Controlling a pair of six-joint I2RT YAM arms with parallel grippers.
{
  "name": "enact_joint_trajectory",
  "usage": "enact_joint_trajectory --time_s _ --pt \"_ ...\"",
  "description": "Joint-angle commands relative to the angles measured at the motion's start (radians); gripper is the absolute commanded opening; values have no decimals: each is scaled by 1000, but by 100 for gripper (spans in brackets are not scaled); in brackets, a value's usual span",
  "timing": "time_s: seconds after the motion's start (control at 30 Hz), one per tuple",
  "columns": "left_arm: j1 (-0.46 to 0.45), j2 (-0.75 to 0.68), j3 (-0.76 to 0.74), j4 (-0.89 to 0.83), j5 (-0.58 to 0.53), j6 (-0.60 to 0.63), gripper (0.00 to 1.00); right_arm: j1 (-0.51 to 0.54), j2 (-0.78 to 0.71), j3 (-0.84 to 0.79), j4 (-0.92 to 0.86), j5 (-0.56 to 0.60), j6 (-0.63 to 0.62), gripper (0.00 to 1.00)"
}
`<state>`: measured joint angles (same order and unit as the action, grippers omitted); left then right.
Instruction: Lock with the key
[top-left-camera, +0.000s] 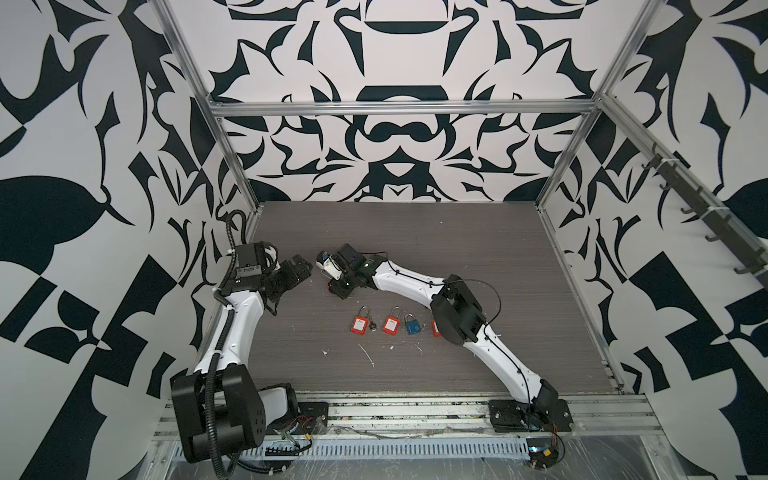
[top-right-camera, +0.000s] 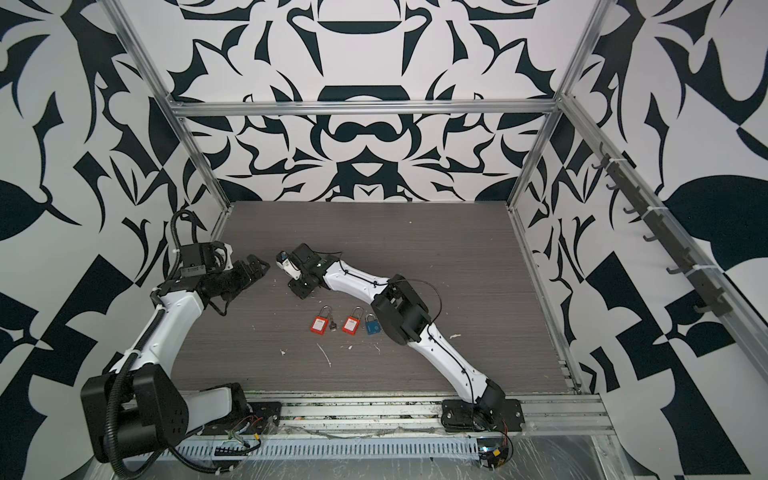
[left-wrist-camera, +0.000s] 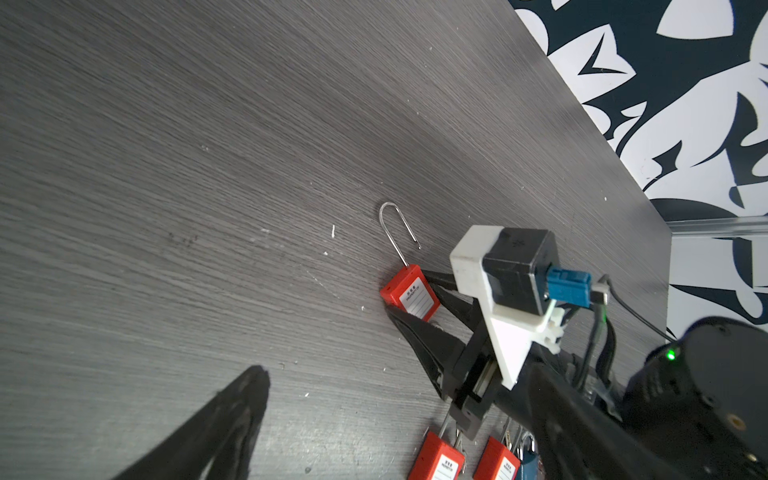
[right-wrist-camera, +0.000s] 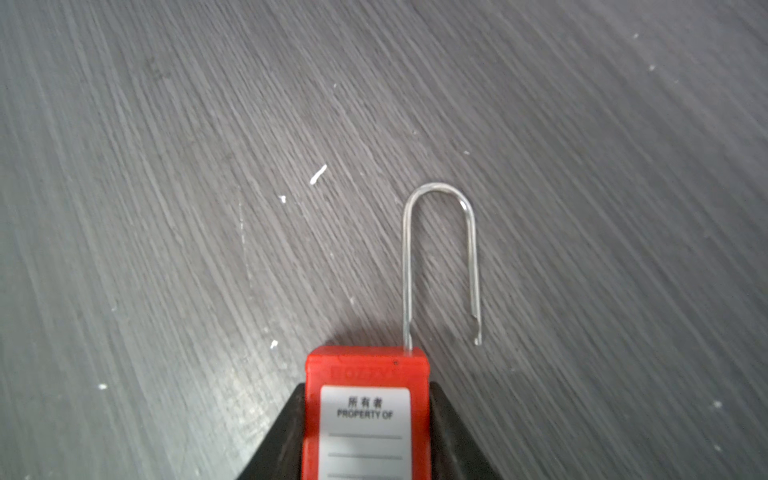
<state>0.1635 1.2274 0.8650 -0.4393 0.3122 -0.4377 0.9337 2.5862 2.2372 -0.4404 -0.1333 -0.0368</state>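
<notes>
**Red padlock gripped by the right arm, shackle sprung open**

I am looking down at a dark wood-grain bench (top-left-camera: 415, 241) inside a black-and-white patterned enclosure. The right fingers (right-wrist-camera: 453, 436) press against both long sides of a red padlock (right-wrist-camera: 365, 415), closed on its body. A white label faces up and reads "PROPERTY OF". Its thin steel shackle (right-wrist-camera: 407, 270) is open, with one leg seated in the body and the free end hanging clear beside it. The padlock sits low over the bench, and I cannot tell whether it rests on the surface. In both top views the right wrist covers it. That wrist reaches left of centre, farther back than the other locks.

The left fingers (left-wrist-camera: 224, 419) are spread wide and hold nothing. They are near the held padlock but not touching it.

Nearer the front is a row of spare padlocks — a red one (top-left-camera: 360, 324), a second red one (top-left-camera: 391, 324) and a blue one (top-left-camera: 412, 328). A small dark key (top-left-camera: 373, 327) lies just beside the leftmost red one, between the two red bodies. A further red lock (top-left-camera: 435, 328) is half hidden under the right arm.
</notes>
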Motion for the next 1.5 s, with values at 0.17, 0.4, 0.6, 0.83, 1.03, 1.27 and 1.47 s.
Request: enact_joint_trajectory --time_s 0.17,0.4,0.6,0.83,1.03,1.27,1.47 --pt "3 -26 -17 -27 29 43 99 9 -211 -183 158 -14 -97 29" --pt "2 -57 -30 -26 55 64 99 -67 -350 -306 195 -148 -126 24" --pt "-46 -90 -51 34 70 91 95 -116 -520 -504 201 -241 -229 21" --pt "-190 -125 -78 148 96 188 92 -177 -718 -712 106 -233 -351 21" --pt "-328 -135 -83 220 144 352 86 -239 -902 -921 126 -235 -384 21" --pt "-499 -110 -104 343 186 614 78 -259 -1101 -1126 144 -232 -441 19" --pt "-535 -74 -108 386 317 831 70 -260 -1185 -1191 71 -288 -496 18"
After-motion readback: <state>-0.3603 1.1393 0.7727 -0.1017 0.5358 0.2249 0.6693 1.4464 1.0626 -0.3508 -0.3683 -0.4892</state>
